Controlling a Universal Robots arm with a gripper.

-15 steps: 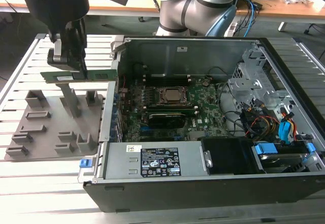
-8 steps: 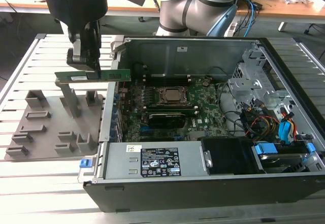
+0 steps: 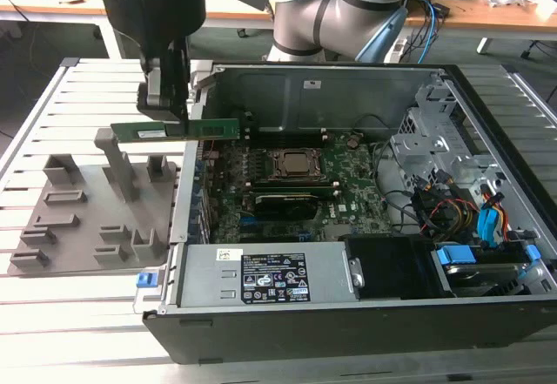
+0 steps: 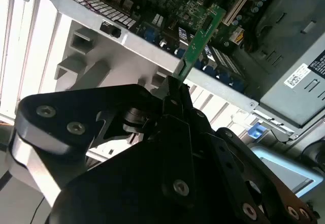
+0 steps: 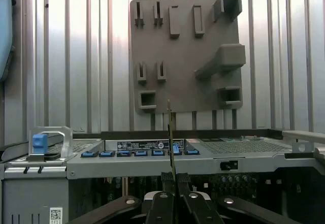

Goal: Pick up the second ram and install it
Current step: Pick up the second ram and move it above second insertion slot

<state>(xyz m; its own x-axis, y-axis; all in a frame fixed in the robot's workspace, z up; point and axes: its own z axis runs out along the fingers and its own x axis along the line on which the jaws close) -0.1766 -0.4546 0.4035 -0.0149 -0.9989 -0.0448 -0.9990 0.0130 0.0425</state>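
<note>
The gripper (image 3: 171, 112) is clamped on the second ram (image 3: 213, 128), holding it level in mid-air over the open computer case (image 3: 305, 336) wall at the exterior view's left, beside the grey tray (image 3: 87, 225). In the first wrist view it's edge-on, just a thin line.

No print can be made out letter by letter. A white sticker (image 3: 150, 131) sits on the second ram (image 3: 213, 128). In the exterior view, a black label (image 3: 272, 277) with white print and symbols lies on the grey metal cover (image 3: 322, 266), with a small white label (image 3: 229, 254) just beside it. In the first wrist view, a dark strip label (image 5: 150, 145) and a square code sticker (image 5: 56, 215) stand on the computer case (image 5: 152, 164)
</note>
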